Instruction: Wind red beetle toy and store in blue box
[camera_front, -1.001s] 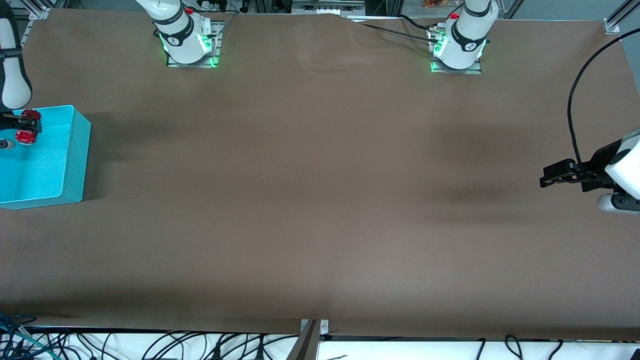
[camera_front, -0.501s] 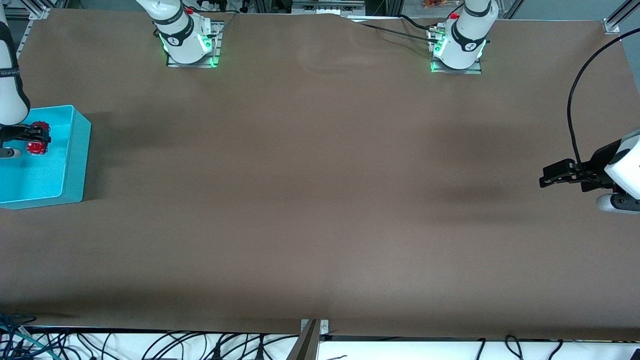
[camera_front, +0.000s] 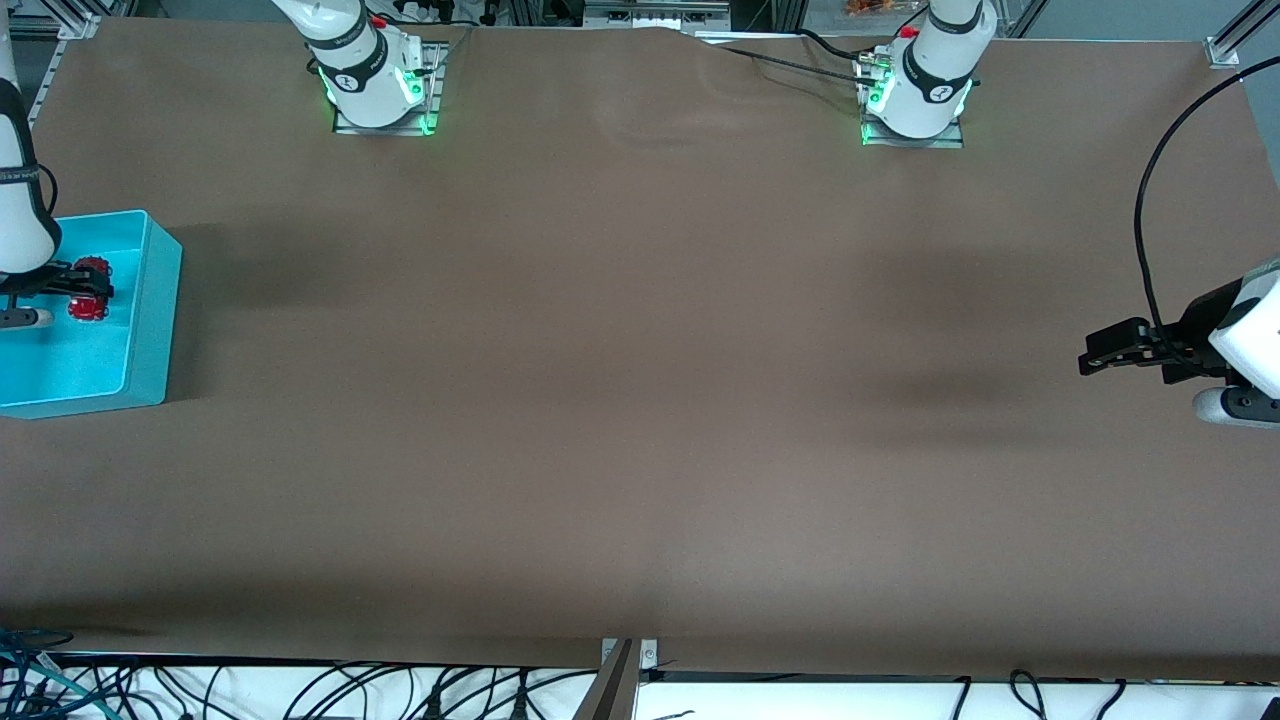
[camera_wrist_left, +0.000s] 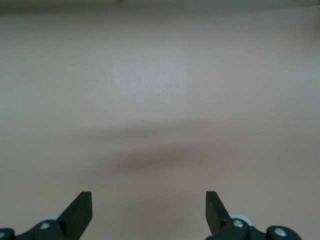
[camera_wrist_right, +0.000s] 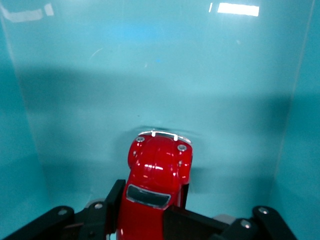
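The blue box (camera_front: 150, 300) stands at the right arm's end of the table. My right gripper (camera_front: 85, 290) is shut on the red beetle toy (camera_front: 90, 296) and holds it low inside the box. In the right wrist view the toy (camera_wrist_right: 160, 165) sits between the black fingers (camera_wrist_right: 112, 202), nose toward the box's turquoise floor (camera_wrist_right: 150, 75), its front close to or touching that floor. My left gripper (camera_front: 1092, 358) is open and empty, waiting above the bare table at the left arm's end; its fingertips (camera_wrist_left: 80, 210) show wide apart in the left wrist view.
The brown table mat (camera_front: 640, 400) spreads between the two arms. The arm bases (camera_front: 375, 80) stand along the table edge farthest from the front camera. A black cable (camera_front: 1145, 230) loops above the left gripper.
My right gripper has carried the toy lower into the box and a little toward the box's wall that faces the table's middle. The left arm has not moved.
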